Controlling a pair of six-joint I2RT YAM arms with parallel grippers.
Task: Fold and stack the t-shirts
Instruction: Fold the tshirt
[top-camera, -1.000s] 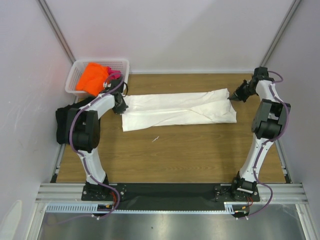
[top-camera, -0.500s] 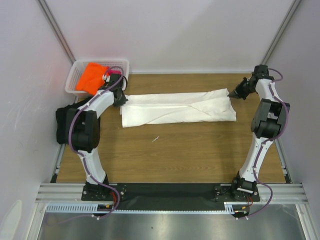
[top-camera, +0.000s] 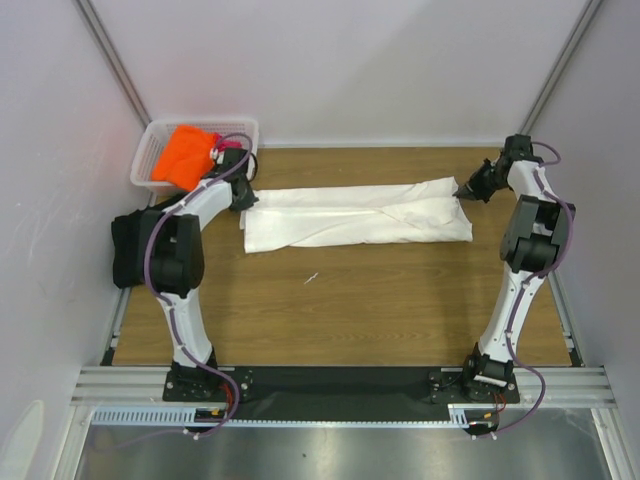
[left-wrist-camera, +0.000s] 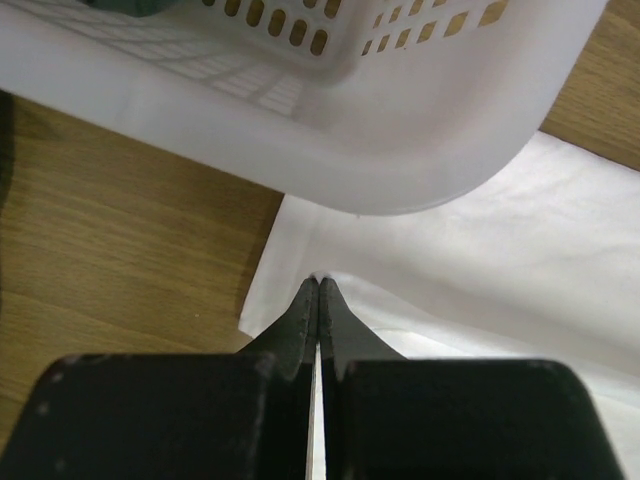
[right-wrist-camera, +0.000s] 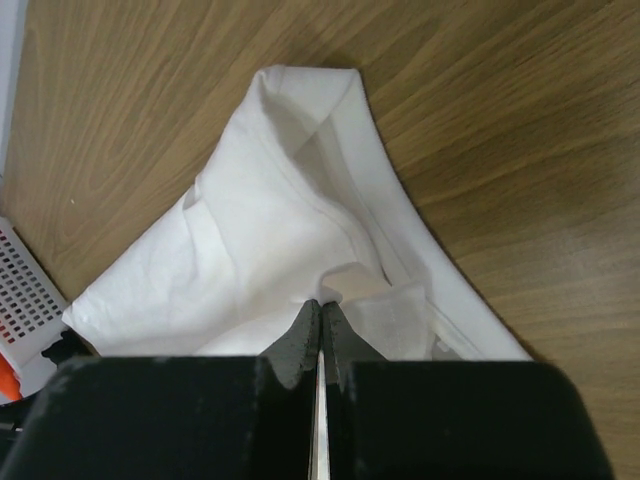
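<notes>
Obs: white tee (top-camera: 355, 215) lies as long strip across far half of table (top-camera: 400, 300). L gripper (left-wrist-camera: 318, 284), R gripper (right-wrist-camera: 320, 304) both clamped on its ends. Cloth light, limp, thin; I'd grip end corners, keep taut.

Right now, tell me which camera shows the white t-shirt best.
The top external view: it shows the whole white t-shirt end to end, folded into a long strip. The left wrist view shows only one corner beside the basket; the right wrist view only the bunched opposite end.
</notes>
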